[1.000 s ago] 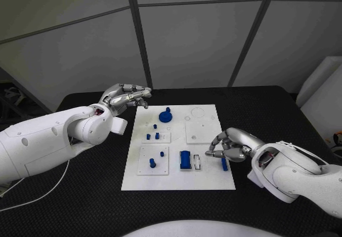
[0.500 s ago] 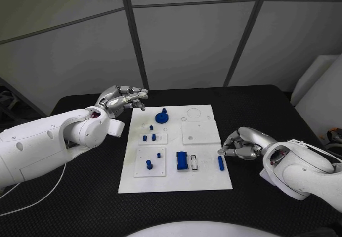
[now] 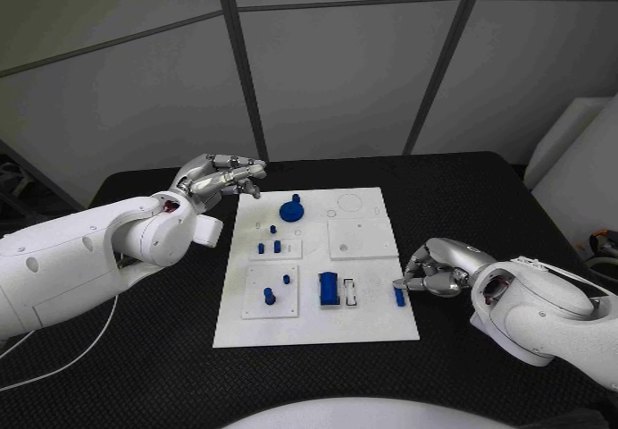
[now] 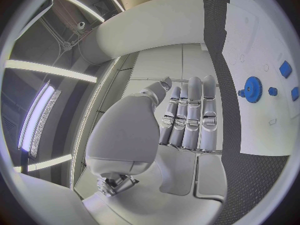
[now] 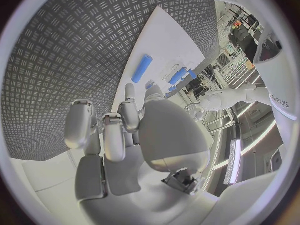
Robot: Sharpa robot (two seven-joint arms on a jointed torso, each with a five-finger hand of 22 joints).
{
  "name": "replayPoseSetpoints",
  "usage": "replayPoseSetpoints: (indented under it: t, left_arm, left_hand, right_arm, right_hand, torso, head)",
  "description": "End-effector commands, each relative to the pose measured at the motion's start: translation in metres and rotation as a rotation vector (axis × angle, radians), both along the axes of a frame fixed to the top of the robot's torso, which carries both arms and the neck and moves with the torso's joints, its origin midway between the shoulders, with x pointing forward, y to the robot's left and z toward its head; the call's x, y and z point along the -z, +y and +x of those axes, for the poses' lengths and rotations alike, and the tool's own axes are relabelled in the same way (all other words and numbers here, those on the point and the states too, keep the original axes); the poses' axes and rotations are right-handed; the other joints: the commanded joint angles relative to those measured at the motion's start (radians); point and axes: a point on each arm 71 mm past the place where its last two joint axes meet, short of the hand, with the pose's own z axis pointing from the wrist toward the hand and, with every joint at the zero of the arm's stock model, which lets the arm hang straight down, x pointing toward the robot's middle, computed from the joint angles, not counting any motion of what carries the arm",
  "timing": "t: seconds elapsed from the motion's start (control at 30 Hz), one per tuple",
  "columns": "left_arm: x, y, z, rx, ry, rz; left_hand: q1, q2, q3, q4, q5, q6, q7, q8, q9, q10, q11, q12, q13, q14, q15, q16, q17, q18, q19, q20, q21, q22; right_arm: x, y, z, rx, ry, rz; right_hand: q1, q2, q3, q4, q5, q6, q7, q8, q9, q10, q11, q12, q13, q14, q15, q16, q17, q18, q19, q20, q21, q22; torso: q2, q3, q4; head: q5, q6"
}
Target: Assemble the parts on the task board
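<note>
We see a blue bar [image 3: 399,297] lying flat near the task board [image 3: 367,331]'s right edge, long axis running near to far. Our right hand [image 3: 438,270] hovers just beside it, fingers curled, grasping nothing. Our left hand [image 3: 221,175] hangs curled, empty, beyond the far-left corner.

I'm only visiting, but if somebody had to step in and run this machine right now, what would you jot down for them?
Left hand: raised off the far left corner of the task board, fingers curled, holding nothing.
Right hand: at the board's right edge, fingers curled, empty, beside the blue bar lying flat there.
Blue gear sits at the far end; small pegs stand in the left plates; blue block is mid-board.
Left: the bar looks unplaced.
</note>
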Motion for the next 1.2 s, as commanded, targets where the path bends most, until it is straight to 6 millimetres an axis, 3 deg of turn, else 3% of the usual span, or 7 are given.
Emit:
replayPoseSetpoints:
  t: [0.03,0.23,0.8,1.2]
  left_arm:
    - [-0.001,-0.001,0.0,0.01,-0.006,-0.007]
    - [-0.001,-0.001,0.0,0.01,-0.006,-0.007]
    - [-0.001,0.0,-0.001,0.01,-0.006,-0.006]
    - [-0.002,0.002,-0.001,0.008,-0.006,-0.005]
  left_hand:
    - [-0.005,0.008,-0.006,0.001,0.002,-0.008,0.001,-0.004,0.0,-0.009,0.0,0.006,-0.002,-0.004,0.0,-0.003,-0.001,-0.002,0.006,0.004,-0.005,-0.001]
    - [-0.006,0.008,-0.008,0.001,0.002,-0.008,0.001,-0.004,0.0,-0.009,0.0,0.006,-0.002,-0.004,0.0,-0.003,-0.001,-0.003,0.006,0.004,-0.006,-0.002]
    - [-0.006,0.008,-0.008,0.001,0.002,-0.008,0.001,-0.004,0.0,-0.009,0.0,0.006,-0.002,-0.004,0.0,-0.003,-0.001,-0.003,0.006,0.004,-0.006,-0.002]
    - [-0.006,0.008,-0.008,0.001,0.002,-0.008,0.001,-0.004,0.0,-0.009,0.0,0.006,-0.002,-0.004,0.0,-0.003,-0.001,-0.003,0.006,0.004,-0.006,-0.002]
  right_arm:
    - [0.002,0.002,0.0,-0.018,0.004,-0.042]
    - [0.005,0.004,-0.001,-0.026,0.015,-0.055]
    - [0.019,0.015,-0.002,-0.065,0.033,-0.114]
    - [0.025,0.026,-0.004,-0.116,0.021,-0.183]
  right_hand:
    - [0.001,-0.009,-0.006,-0.001,0.002,0.007,0.003,0.003,0.002,0.004,-0.014,-0.005,-0.001,0.089,-0.005,-0.005,0.205,-0.001,0.005,-0.005,-0.001,-0.001]
    - [0.001,-0.013,-0.01,-0.001,0.0,0.007,0.003,0.002,0.003,0.003,-0.014,-0.007,-0.003,0.089,-0.005,-0.006,0.204,-0.001,0.004,-0.006,-0.002,-0.003]
    - [0.032,-0.03,-0.014,-0.017,-0.013,0.006,0.002,0.0,0.014,-0.005,-0.016,-0.021,-0.01,0.088,-0.007,-0.007,0.202,0.0,0.0,-0.008,-0.008,-0.008]
    - [0.108,-0.05,-0.006,-0.067,-0.037,-0.008,0.008,-0.01,0.025,-0.019,-0.011,-0.041,-0.02,0.086,-0.004,-0.012,0.194,0.003,-0.009,-0.007,-0.02,-0.02]
  torso:
    - [0.0,-0.0005,0.0003]
    - [0.0,-0.0005,0.0016]
    - [0.0,0.0001,0.0012]
    - [-0.001,-0.0004,0.0006]
  head:
    - [-0.001,-0.001]
    - [-0.006,-0.001]
    - [-0.002,-0.004]
    - [0.0,-0.005]
